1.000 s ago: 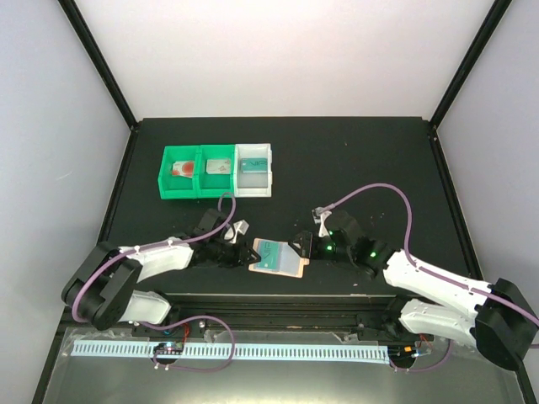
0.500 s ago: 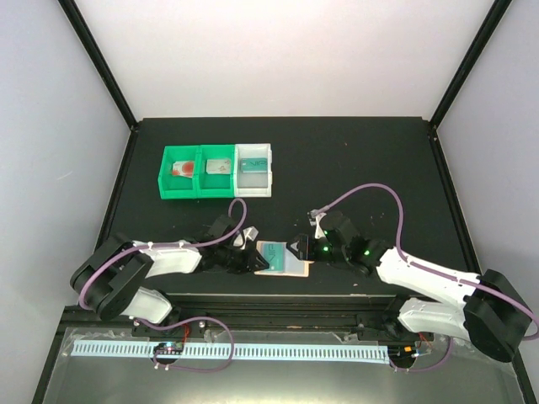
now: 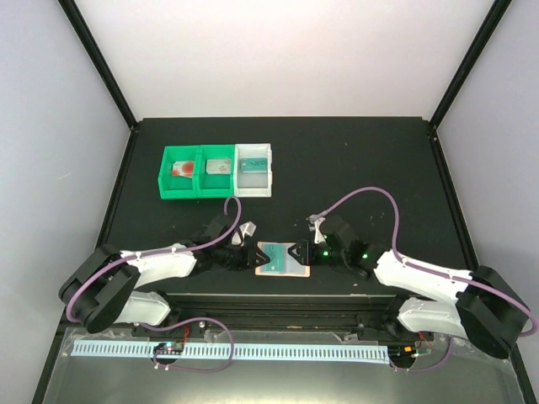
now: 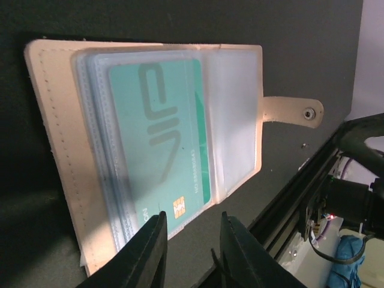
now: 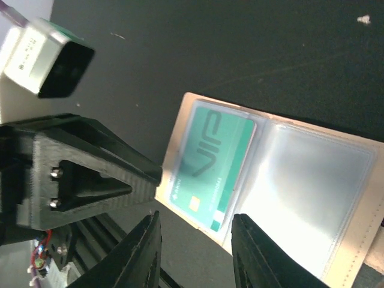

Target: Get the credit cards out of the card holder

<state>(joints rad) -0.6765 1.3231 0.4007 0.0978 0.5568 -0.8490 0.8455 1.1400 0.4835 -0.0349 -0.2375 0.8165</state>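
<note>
The tan card holder (image 3: 293, 268) lies open near the table's front edge, between my two grippers. A teal credit card (image 4: 165, 138) sits in its clear pocket, chip end toward me; the right wrist view shows the same credit card (image 5: 213, 159) in the holder's (image 5: 300, 186) left half. My left gripper (image 4: 193, 219) is open at the holder's (image 4: 54, 132) left side, just off the card's chip corner, nothing between its fingers. My right gripper (image 5: 197, 217) is open above the holder's right side. In the top view the left gripper (image 3: 249, 255) and right gripper (image 3: 301, 252) flank the holder.
At the back left stand two green bins (image 3: 166, 178) and a white bin (image 3: 268, 172), each with a card inside. The holder's snap tab (image 4: 294, 111) sticks out on its right side. The black frame rail (image 3: 278, 296) runs just in front of the holder.
Both grippers have closed in on the card holder, the left one moving right to its edge. The right gripper's jaws have narrowed. The holder has shifted slightly right.
</note>
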